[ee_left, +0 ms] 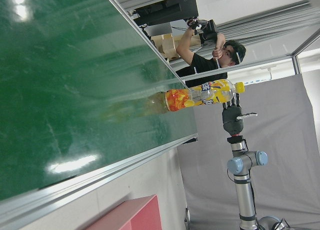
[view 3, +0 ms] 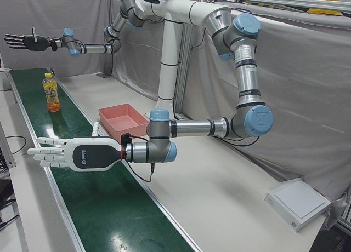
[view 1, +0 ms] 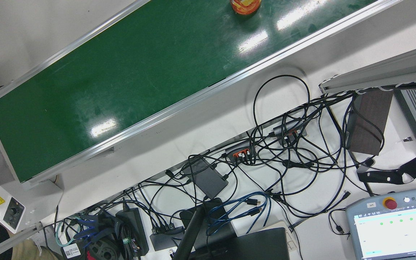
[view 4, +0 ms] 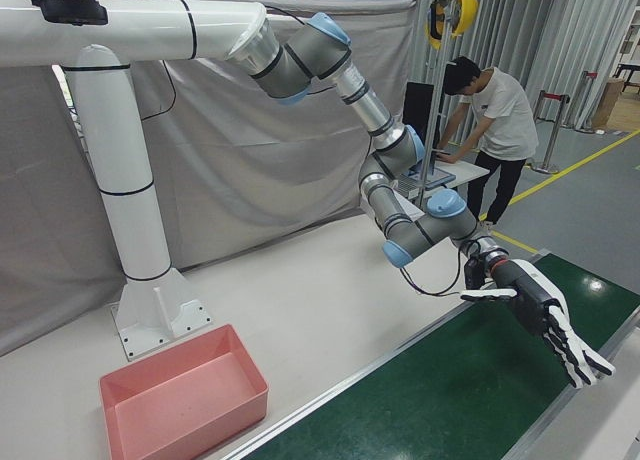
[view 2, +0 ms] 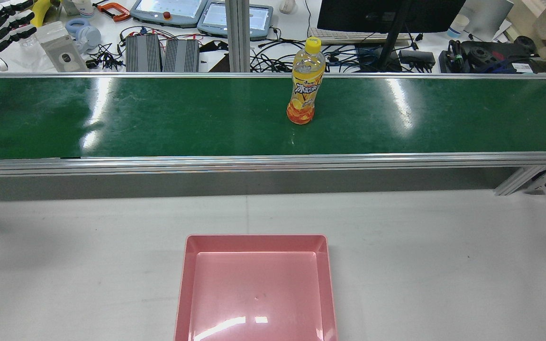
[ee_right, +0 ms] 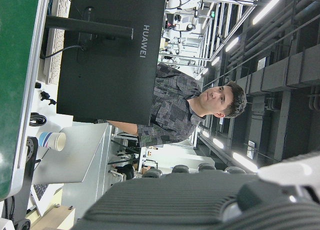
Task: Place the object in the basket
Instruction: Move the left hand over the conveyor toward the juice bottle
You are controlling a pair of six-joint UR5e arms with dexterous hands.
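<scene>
While both robot hands (view 3: pixel 71 156) (view 3: pixel 24 42) hover spread, the bottle (view 2: pixel 304 87) stands alone on the belt (view 2: pixel 159 118).

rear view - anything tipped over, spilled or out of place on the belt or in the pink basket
Nothing stands out. The bottle stands upright on the green belt, cap on, with no spill around it. The pink basket sits square on the table, nothing in it yet.

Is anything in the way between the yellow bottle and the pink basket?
Nothing visible blocks it. The bottle stands upright on the green conveyor belt, and the pink basket sits on the white table in front of it. Only the belt's metal side rail lies between them, so the bottle must be lifted over that.
</scene>
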